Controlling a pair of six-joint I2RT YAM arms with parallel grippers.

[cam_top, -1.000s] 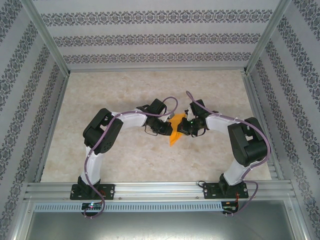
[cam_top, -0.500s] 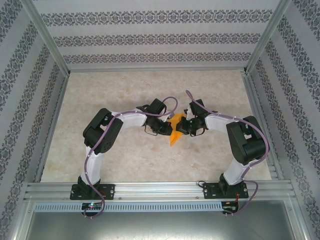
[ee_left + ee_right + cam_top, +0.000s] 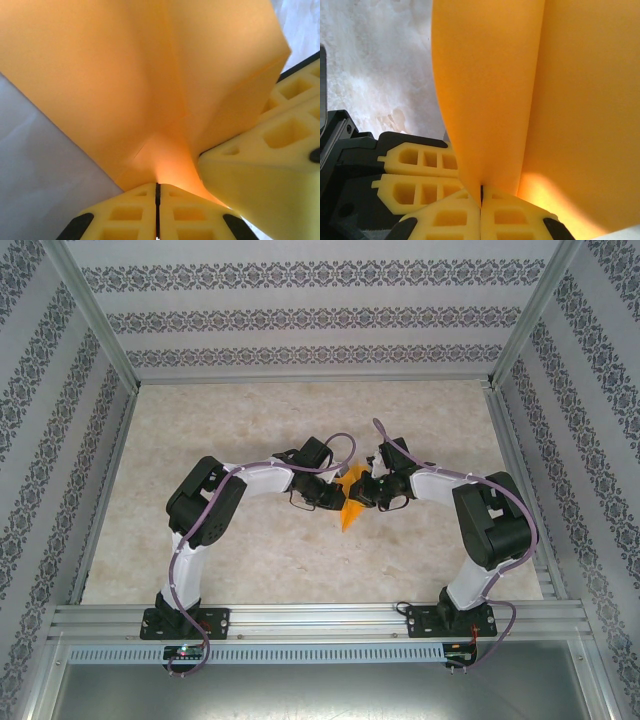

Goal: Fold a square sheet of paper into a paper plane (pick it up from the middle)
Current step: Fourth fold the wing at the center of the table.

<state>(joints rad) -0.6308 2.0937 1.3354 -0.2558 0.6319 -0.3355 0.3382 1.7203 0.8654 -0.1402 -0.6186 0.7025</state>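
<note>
The square sheet of paper [image 3: 348, 512] is bright orange and bent along a centre crease, and it hangs between my two grippers above the middle of the table. My left gripper [image 3: 338, 497] is shut on it from the left, and my right gripper [image 3: 363, 492] is shut on it from the right. In the left wrist view the sheet [image 3: 125, 75] fans up from my left gripper [image 3: 157, 186], with the right gripper's yellow fingers [image 3: 260, 170] close beside it. In the right wrist view my right gripper [image 3: 481, 191] pinches the folded paper [image 3: 490, 90], next to the left gripper's fingers [image 3: 415, 172].
The beige marbled table [image 3: 240, 420] is ringed by an aluminium frame [image 3: 300, 620] and patterned walls. Both arms bend inward, so their elbows sit wide to the left and right of the paper.
My right gripper has edged left toward the left gripper, and the paper between them looks narrower. The left arm has hardly moved.
</note>
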